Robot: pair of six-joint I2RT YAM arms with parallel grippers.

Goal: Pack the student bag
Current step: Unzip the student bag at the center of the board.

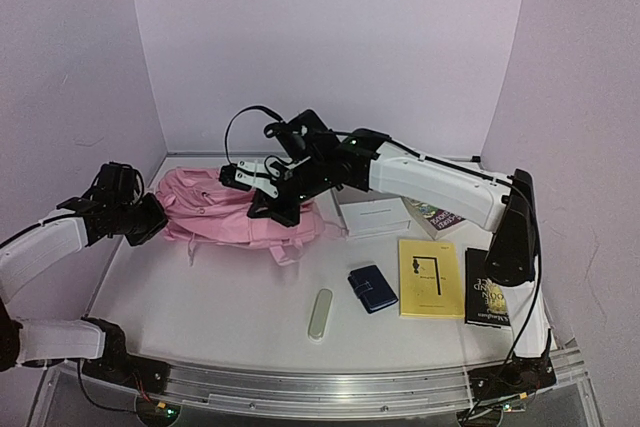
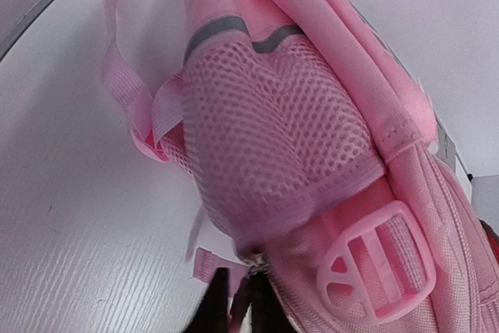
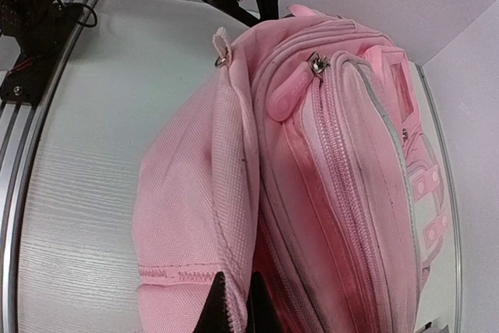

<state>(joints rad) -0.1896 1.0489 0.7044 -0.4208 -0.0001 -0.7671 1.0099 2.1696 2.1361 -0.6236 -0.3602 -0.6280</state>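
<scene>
My left fingers [image 2: 221,307] pinch the pink backpack [image 1: 215,209] at 9 o'clock; my right fingers [image 3: 213,307] clamp its fabric.

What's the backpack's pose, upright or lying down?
Lying down: the top view shows the pink backpack slumped flat on the table, not standing.

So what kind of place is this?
Likely a robot test booth, not a classroom: plain lilac walls around a white table, two robot arms mounted at its front rail, and a pink backpack and books laid out.
</scene>
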